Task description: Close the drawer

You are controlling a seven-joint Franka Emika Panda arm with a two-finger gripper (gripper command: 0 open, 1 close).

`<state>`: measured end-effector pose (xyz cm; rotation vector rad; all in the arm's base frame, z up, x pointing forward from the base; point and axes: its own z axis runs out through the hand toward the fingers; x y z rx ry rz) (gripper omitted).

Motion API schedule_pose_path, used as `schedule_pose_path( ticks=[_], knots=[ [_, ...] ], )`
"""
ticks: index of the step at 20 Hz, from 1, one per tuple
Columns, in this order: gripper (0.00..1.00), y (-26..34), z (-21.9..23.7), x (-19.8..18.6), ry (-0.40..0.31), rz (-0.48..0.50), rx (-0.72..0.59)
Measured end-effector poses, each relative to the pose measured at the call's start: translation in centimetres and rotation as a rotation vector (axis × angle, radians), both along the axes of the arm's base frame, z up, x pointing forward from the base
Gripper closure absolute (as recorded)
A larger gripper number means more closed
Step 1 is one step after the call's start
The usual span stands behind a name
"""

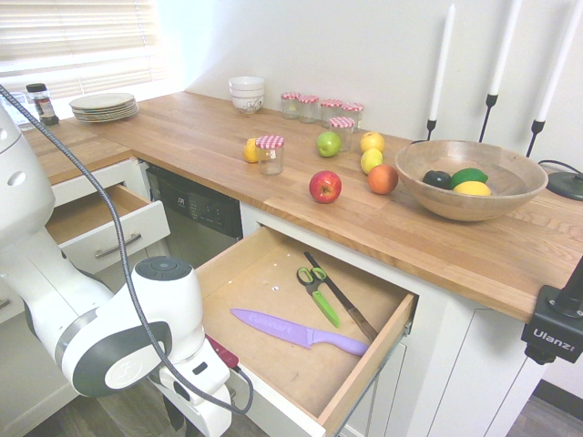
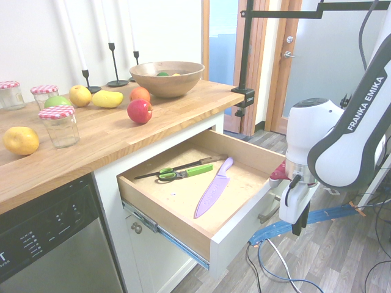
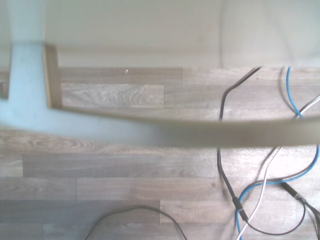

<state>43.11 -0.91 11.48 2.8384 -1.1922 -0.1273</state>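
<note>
a wooden countertop runs above the wide shallow drawer, which stands pulled out below it, beside the dishwasher, while the white franka arm reaches to the drawer's front. on the counter sits a wooden bowl of fruit, and the gripper points down outside the drawer's white front panel, near its bar handle; whether it is open or closed, i cannot tell. inside the drawer lie a purple knife, then green-and-black scissors.

On the wooden counter, a round red apple sits near, left of a wide brown wooden bowl. Stacked pale round plates lie at the far left.
</note>
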Motion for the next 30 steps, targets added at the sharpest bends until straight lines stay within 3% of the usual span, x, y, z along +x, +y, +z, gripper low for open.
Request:
schedule_pose_path(
  ticks=[4, 8, 14, 30],
  knots=[
    [1.0, -0.2, -0.3, 1.0, -0.039, 0.003, -0.001],
    [1.0, -1.1, -0.7, 2.6, -0.123, 0.001, 0.006],
    [1.0, -1.5, -1.1, 5.2, -0.164, -0.014, 0.036],
    [1.0, 0.1, 3.3, 13.3, -0.265, -0.012, 0.047]
  ],
)
